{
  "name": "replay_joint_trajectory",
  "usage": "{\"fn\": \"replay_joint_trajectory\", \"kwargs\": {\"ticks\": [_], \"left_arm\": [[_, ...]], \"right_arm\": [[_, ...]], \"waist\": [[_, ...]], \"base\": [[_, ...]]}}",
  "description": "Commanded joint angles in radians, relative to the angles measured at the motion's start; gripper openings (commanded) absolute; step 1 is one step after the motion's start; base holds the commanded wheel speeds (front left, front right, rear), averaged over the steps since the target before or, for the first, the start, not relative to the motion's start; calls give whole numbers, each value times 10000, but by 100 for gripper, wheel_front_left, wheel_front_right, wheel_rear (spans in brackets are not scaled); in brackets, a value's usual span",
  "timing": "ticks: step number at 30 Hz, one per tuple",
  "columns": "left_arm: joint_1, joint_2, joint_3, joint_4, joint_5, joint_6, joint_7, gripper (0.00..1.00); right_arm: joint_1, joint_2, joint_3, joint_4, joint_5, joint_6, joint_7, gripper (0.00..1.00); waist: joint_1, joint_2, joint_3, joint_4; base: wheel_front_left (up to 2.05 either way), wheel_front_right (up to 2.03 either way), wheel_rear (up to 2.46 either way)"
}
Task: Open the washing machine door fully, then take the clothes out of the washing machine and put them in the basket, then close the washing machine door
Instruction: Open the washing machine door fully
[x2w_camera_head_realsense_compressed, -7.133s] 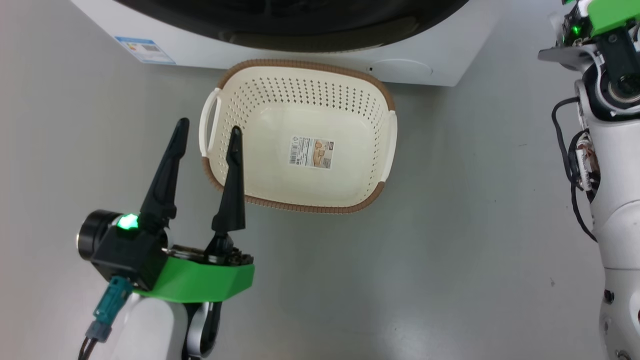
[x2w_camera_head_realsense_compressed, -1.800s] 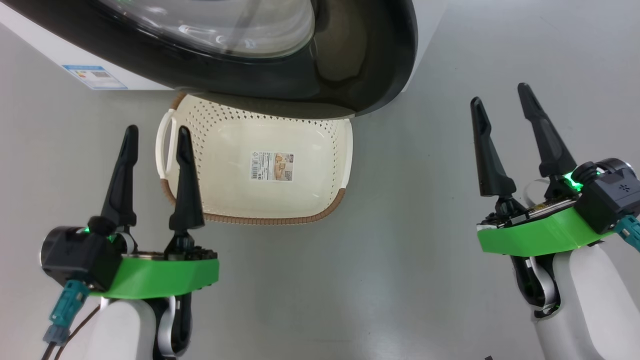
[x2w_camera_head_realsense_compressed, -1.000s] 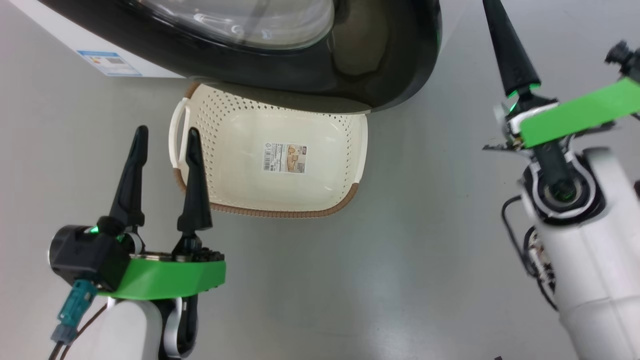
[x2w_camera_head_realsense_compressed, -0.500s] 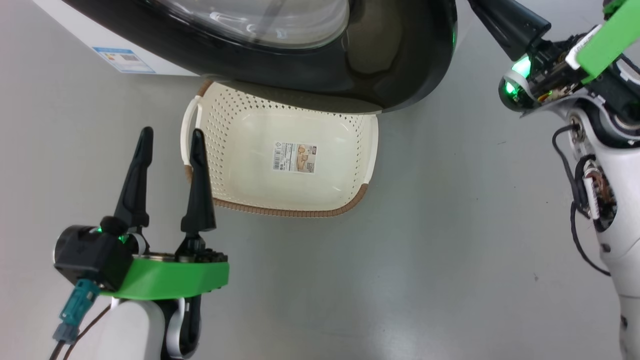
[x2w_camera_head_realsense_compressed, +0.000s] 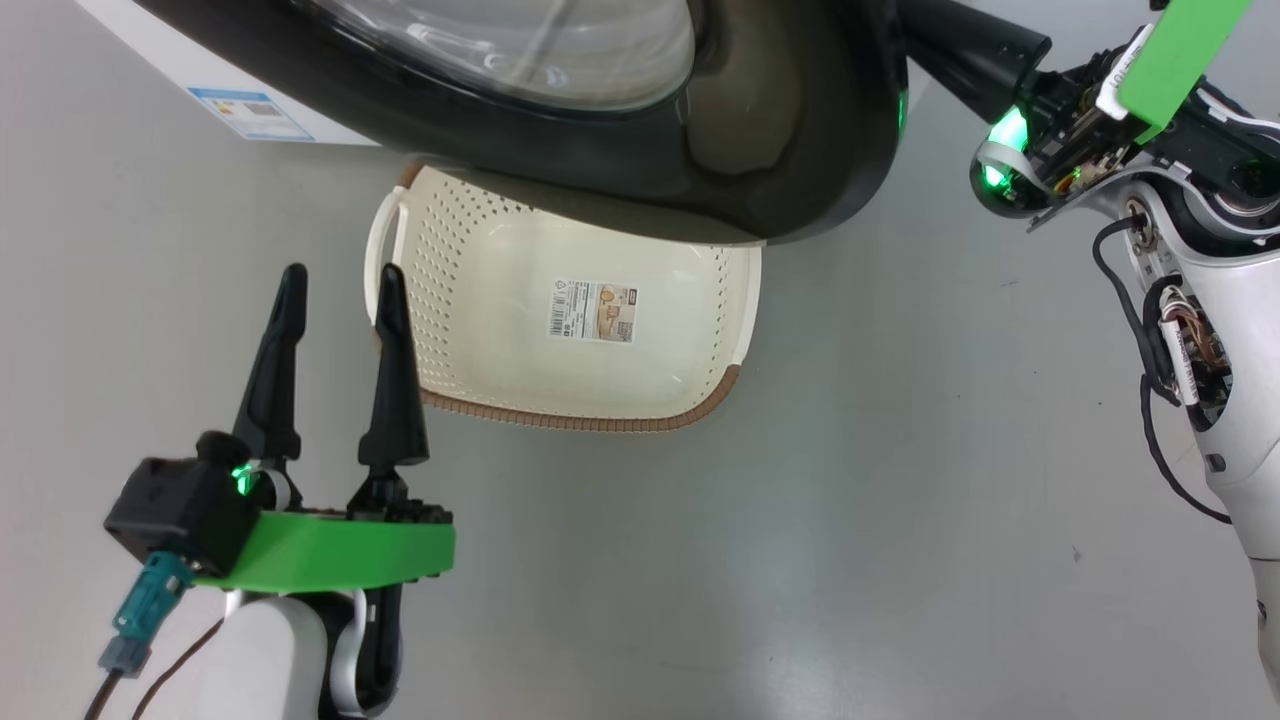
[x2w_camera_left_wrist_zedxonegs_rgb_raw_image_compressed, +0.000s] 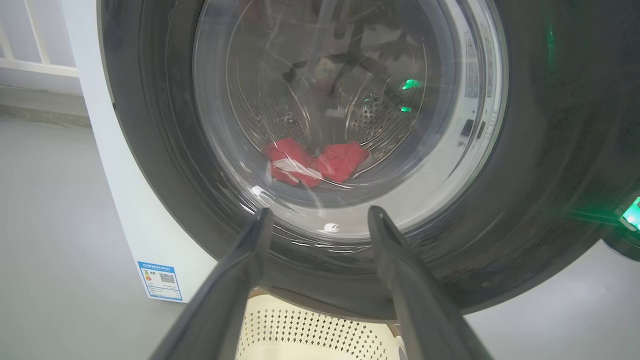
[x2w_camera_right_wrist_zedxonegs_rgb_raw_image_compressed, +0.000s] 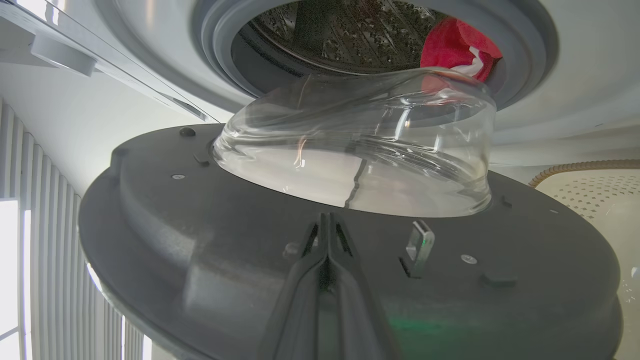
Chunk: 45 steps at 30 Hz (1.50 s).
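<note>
Here, the large round glossy black-rimmed washing machine door with its clear bulging glass bowl (x2w_camera_head_realsense_compressed: 620, 140) stands partly open. It is swung out from the white boxy front-loading washing machine (x2w_camera_left_wrist_zedxonegs_rgb_raw_image_compressed: 125, 200) and overhangs the 12 o'clock end of the small cream-white perforated plastic basket with a brown woven-look rim (x2w_camera_head_realsense_compressed: 590, 423). The basket sits on the grey floor (x2w_camera_head_realsense_compressed: 850, 480) in the middle of the head view.

The bright red soft fabric clothes with white trim (x2w_camera_left_wrist_zedxonegs_rgb_raw_image_compressed: 335, 162) lie low in the perforated steel drum (x2w_camera_right_wrist_zedxonegs_rgb_raw_image_compressed: 350, 35), behind the grey rubber ring (x2w_camera_right_wrist_zedxonegs_rgb_raw_image_compressed: 215, 35).

The left tool (x2w_camera_head_realsense_compressed: 341, 275) hovers at 7 o'clock in the head view, near the basket's 9 o'clock handle (x2w_camera_head_realsense_compressed: 372, 250), its two dark fingers spread wide and holding nothing.

The right tool (x2w_camera_right_wrist_zedxonegs_rgb_raw_image_compressed: 326, 220) reaches in from 2 o'clock behind the door's free edge, fingers pressed together with nothing between them. Its tips are at the door's matte grey inner face just below the glass bowl, with a small metal latch (x2w_camera_right_wrist_zedxonegs_rgb_raw_image_compressed: 419, 242) beside them at 3 o'clock. Whether the tips touch that face cannot be told.
</note>
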Motion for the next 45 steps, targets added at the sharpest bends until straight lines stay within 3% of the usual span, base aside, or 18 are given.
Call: {"fn": "replay_joint_trajectory", "kwargs": {"ticks": [1, 21, 34, 45], "left_arm": [[-3, 175, 334, -195, -4, -7, -48, 100], [392, 175, 301, 72, -39, 130, -48, 100], [1099, 175, 260, 342, -88, 316, -48, 100], [1608, 175, 130, 792, -60, 356, -48, 100]], "right_arm": [[-124, 162, 120, -271, 89, 77, 110, 0], [932, 235, 1226, -446, 266, 77, 361, 0], [1893, 615, 2027, -65, 372, 77, 585, 0], [2937, 1034, 2108, 85, 656, 77, 558, 0]], "waist": [[0, -1, -15, 7], [0, -1, -1127, 266], [0, -1, -2308, 706], [0, -1, -3330, 1245]], "base": [[0, 0, 0], [0, 0, 0], [0, 0, 0], [0, 0, 0]]}}
